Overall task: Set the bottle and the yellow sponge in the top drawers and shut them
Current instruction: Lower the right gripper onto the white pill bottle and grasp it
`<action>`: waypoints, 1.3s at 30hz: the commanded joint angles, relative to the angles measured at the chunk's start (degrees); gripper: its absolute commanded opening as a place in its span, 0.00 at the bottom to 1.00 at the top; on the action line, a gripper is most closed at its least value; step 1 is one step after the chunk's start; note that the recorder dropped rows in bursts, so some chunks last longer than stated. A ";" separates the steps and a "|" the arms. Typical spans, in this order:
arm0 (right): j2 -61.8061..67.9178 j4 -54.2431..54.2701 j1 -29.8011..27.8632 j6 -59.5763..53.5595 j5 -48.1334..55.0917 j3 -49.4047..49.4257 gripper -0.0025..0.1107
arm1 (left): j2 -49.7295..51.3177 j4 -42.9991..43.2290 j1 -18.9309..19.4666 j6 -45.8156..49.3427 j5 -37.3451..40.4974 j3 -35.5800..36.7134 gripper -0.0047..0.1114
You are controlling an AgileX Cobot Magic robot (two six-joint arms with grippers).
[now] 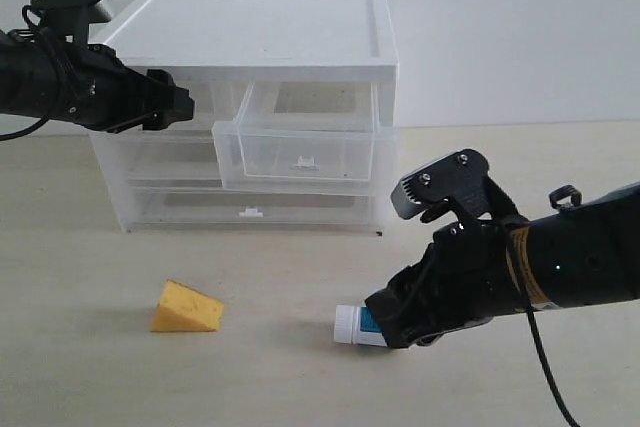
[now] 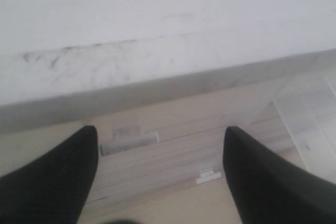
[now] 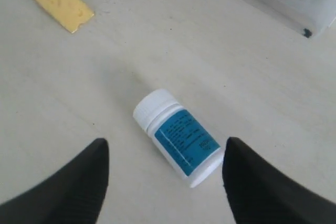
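The right pincer (image 3: 165,148) is hanging low over the table (image 1: 90,387) on the near right side, and its two black fingers (image 3: 79,182) are standing wide apart. It is not pinching anything. The bottle (image 3: 181,137) is lying on its side on the table, below those fingers, with its white cap pointing left. One finger is lining up with the bottle's bottom end in the view, but I cannot tell if it is touching. The yellow sponge (image 1: 187,308) is resting on the table well to the left of the bottle, on the near side too. Farther back, behind both of them, the white cabinet (image 1: 260,37) is standing. The top drawers (image 1: 290,162) are sitting side by side just under its flat top. The right one is sticking out toward the near side. The left one is looking pushed in, but part of it is hiding behind an arm. Under them, two wide drawers (image 1: 200,209) are sitting pushed in, and the lower one is showing a small white handle. The left pincer (image 2: 160,135) is hovering at the far left, just in front of the cabinet's top left part. Its fingers are spread wide too, and it is holding nothing.
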 commanded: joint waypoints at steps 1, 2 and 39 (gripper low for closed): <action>-0.48 -0.70 0.05 -3.90 -0.75 0.41 0.56 | -0.50 -0.01 0.05 0.44 -2.73 -0.62 0.59; -0.48 -0.70 0.05 -4.70 -0.65 0.41 0.56 | -0.50 -0.01 0.05 0.44 -2.73 -0.62 0.59; 15.52 28.10 0.05 -46.35 -4.63 -2.57 0.56 | -0.50 -0.01 0.05 0.44 -2.52 -0.62 0.59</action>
